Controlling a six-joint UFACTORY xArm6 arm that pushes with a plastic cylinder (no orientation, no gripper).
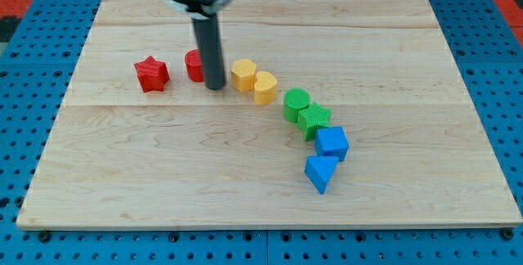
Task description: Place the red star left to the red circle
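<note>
**Red star block: left of red circle, tip on the circle's far side**

Red star-shaped block [152, 74]: lies on the pale wooden board [163, 175] in its upper left part, just left of the red circular block [193, 65], apart from it by a small gap.

Red circular block: partly hidden behind the dark rod.

My tip [216, 87]: rests on the board at the circle's right edge, between it and the yellow blocks; the rod carries nothing.

Two yellow blocks [243, 75] [265, 87]: touching, right of the tip; shapes unclear.

Green round block [296, 103] and green ridged block [314, 120]: touching.

Blue cube [332, 143] and blue wedge-like block [320, 172]: the view's lower right.
</note>
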